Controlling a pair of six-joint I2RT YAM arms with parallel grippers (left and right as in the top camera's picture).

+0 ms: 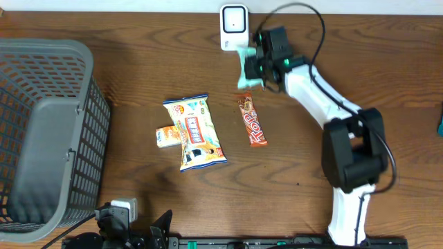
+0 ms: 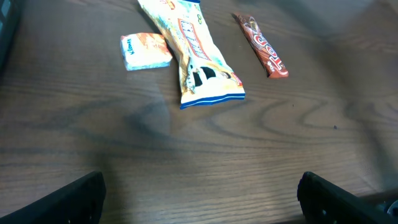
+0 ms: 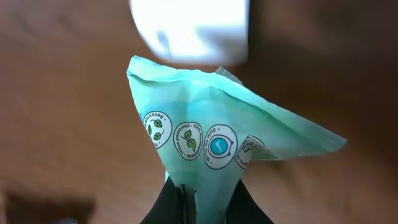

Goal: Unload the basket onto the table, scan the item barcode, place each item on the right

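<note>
At the near edge the left arm is mostly cut off by the frame. Its wrist view shows the left gripper [image 2: 199, 199] spread wide with nothing between the fingers, and only their tips show at the bottom corners. Beyond it three loose snacks lie on the table [image 1: 138, 55]: one yellow snack bag [image 1: 194, 133], one small orange packet [image 1: 166, 135] touching its left side (possibly tucked a little under it), and one brown candy bar [image 1: 252, 120] apart to the right. One grey basket [image 1: 97, 138] stands at the left, cropped by the edge. Farthest, the right gripper [image 3: 208, 202] is clenched on one teal packet [image 3: 205, 124], held just beside the single white scanner [image 1: 234, 26], which the wrist view shows only as a blur.
</note>
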